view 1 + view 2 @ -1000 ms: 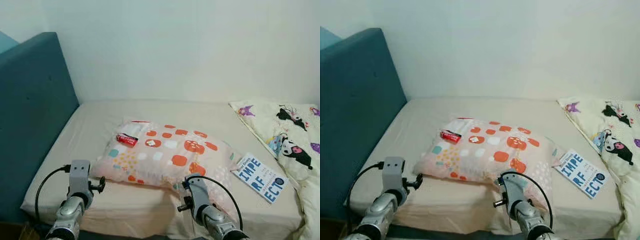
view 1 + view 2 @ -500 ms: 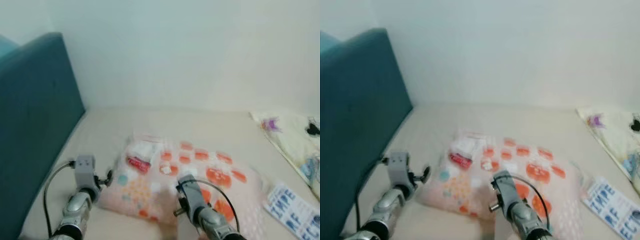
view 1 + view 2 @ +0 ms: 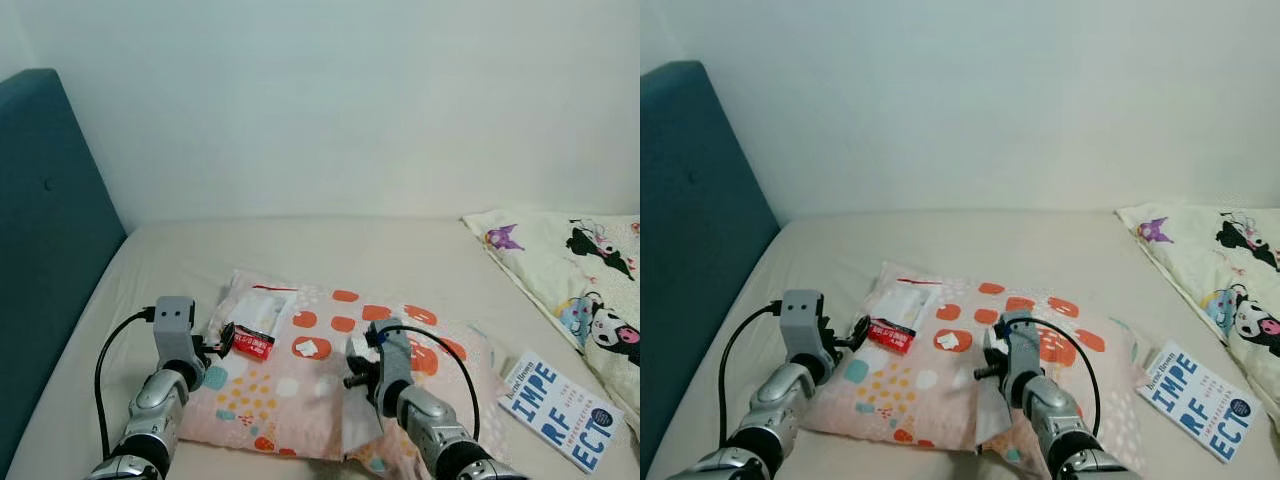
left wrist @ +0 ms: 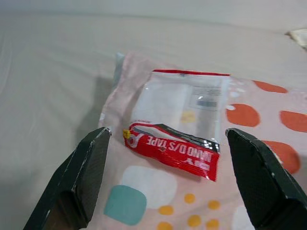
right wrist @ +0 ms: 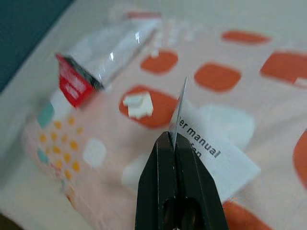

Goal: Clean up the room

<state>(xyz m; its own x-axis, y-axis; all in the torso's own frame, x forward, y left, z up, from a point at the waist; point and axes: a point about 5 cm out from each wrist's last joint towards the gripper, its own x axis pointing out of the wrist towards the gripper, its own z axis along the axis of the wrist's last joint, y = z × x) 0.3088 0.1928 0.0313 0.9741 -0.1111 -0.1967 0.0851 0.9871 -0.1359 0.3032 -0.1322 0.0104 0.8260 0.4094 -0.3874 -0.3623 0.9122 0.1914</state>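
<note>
Left eye view: a beige bed [image 3: 330, 250] against a white wall [image 3: 330, 100], with a blue headboard [image 3: 45, 250] on the left. A pink pillow [image 3: 300, 395] with orange spots in the middle of the bed. A clear bag with a red end [image 3: 258, 320] lying flat on the pillow, near its left edge. A tiny white scrap [image 3: 308, 348] on an orange spot beside the bag. Left gripper [image 3: 222, 340] low over the pillow, just beside the red end of the bag. Right gripper [image 3: 357, 362] over the middle of the pillow, with a white paper sheet [image 3: 360, 425] hanging down from it. A blue and white book [image 3: 560, 408] flat on the bed to the right of the pillow. A cartoon blanket [image 3: 580, 270] at the far right.

Right eye view: same bed, same things, same places.

Left wrist view: two black fingers [image 4: 86, 177] spread wide apart, one on each side of the bag, touching nothing. Bag resting flat on the pillow between them, red end nearest.

Right wrist view: black fingers [image 5: 180, 191] pressed together, pinching the edge of the white paper sheet. Printed word "manual" readable on the sheet. Scrap and bag lying on the pillow farther off.
</note>
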